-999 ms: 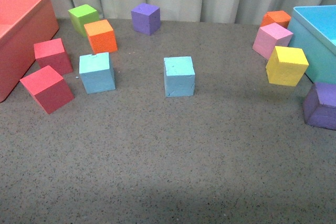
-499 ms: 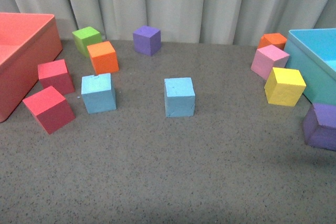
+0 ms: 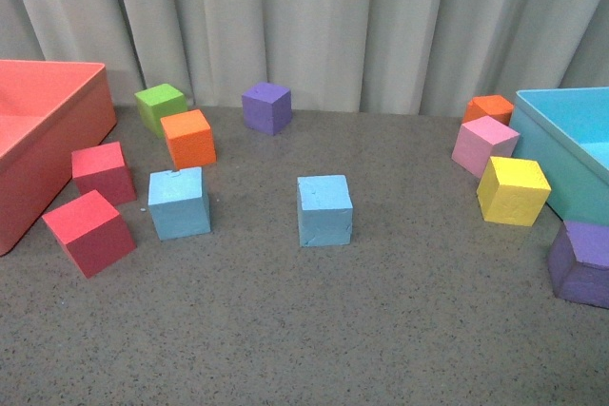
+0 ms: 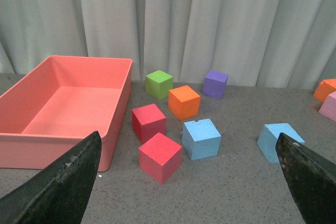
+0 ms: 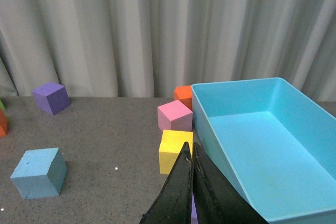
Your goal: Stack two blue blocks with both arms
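Observation:
Two light blue blocks sit apart on the grey table: one at the left [image 3: 179, 203], beside the red cubes, and one in the middle [image 3: 324, 210]. Both show in the left wrist view, the left one [image 4: 201, 139] and the middle one [image 4: 280, 141]. The right wrist view shows only the middle one [image 5: 39, 173]. My left gripper [image 4: 189, 182] is open and empty, well short of the blocks, its fingers [image 4: 58, 187] wide apart. My right gripper [image 5: 190, 153] is shut and empty, well short of the yellow cube. Neither arm shows in the front view.
A red bin [image 3: 38, 140] stands at the left, a turquoise bin [image 3: 561, 154] at the right. Two red cubes [image 3: 90, 232], an orange [image 3: 188, 138], a green [image 3: 160, 106] and a purple cube [image 3: 266, 107] lie around the left block. Pink [image 3: 483, 145], yellow [image 3: 512, 190], orange and purple [image 3: 582, 263] cubes lie by the turquoise bin.
The front view has tilted upward: all blocks sit lower in the frame and more curtain shows. A dark shape at the top right corner has left the frame. The blocks themselves have not moved.

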You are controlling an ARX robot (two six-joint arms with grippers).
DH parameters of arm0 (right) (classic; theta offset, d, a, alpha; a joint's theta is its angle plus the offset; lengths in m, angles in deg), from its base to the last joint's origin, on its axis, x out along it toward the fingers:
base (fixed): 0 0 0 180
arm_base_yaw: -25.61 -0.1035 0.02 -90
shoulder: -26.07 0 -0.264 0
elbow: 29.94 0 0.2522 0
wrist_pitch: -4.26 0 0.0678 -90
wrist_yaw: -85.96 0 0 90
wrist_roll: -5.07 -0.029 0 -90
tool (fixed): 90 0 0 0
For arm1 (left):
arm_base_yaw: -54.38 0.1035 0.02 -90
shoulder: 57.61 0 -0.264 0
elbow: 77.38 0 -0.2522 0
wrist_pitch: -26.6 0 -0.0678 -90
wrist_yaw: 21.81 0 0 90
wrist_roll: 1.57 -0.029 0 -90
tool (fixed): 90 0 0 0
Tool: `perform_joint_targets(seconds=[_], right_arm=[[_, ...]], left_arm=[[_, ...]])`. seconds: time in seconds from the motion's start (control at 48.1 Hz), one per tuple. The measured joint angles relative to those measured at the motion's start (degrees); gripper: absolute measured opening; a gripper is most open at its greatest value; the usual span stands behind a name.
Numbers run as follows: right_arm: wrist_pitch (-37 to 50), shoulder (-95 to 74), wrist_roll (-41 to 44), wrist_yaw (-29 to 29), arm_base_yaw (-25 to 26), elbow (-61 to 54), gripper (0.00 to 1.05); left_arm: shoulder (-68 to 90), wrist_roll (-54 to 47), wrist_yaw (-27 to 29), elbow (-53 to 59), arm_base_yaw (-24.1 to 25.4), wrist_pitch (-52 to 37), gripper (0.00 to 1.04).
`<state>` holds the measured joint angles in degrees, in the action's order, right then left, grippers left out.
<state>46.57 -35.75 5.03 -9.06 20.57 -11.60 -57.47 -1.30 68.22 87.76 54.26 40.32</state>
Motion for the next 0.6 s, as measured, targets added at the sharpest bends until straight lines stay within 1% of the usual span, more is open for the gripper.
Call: perform_joint_targets(seconds=[0.042,0.062,0.125,0.229,0.478,0.603], right_arm=[[-1.68,2.43,0.00,0.90,0.76,-0.68,0.01],[-2.78,3.91,0.02,3.15,2.10,-1.05,0.01],[-4.57,6.32,0.02,4.57,3.72,-1.60,0.01],[-7.89,10.62,0.00,4.59,4.81,-2.49,0.01],[-16.39,20.70,0.00,4.83,4.90,-3.89,0.01],[-22.21,27.21,0.00,4.92,4.90,-4.31,0.01]], left_arm=[[0.00,0.00,0.02,0.00,0.00,0.00,0.98],[0.00,0.00,0.02,0.00,0.00,0.00,0.98],[0.00,0.00,0.00,0.00,0.00,0.00,0.98],[0.00,0.00,0.04,0.00,0.00,0.00,0.98],[0.00,0.00,0.02,0.00,0.00,0.00,0.98],[0.00,0.00,0.02,0.00,0.00,0.00,0.98]])
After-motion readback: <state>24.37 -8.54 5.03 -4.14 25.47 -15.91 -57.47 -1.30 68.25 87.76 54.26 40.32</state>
